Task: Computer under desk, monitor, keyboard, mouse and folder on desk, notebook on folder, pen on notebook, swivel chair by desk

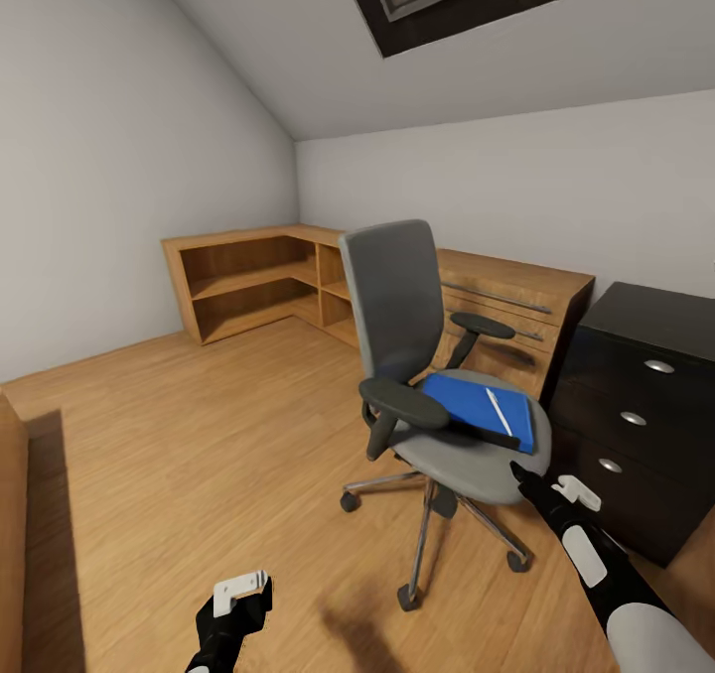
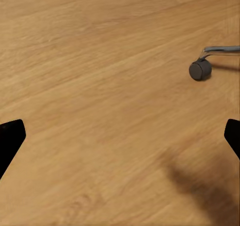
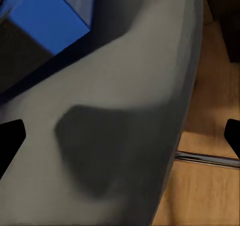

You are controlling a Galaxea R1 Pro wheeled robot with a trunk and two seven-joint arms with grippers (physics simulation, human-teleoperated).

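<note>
Down low, the left tool [image 1: 241, 594] hangs over bare wooden floor [image 1: 179, 455], fingers spread wide apart, nothing between them. Now the right tool [image 1: 541, 486] reaches at the front edge of the swivel chair [image 1: 397, 296] seat, fingers spread open too, gripping nothing. On that grey seat lies the blue folder [image 1: 475, 405], with a white pen [image 1: 499, 411] resting on top. Just beyond the chair stands the black chest of drawers; a wooden cabinet [image 1: 516, 301] sits behind, corner shelves [image 1: 253, 281] farthest back.
</note>
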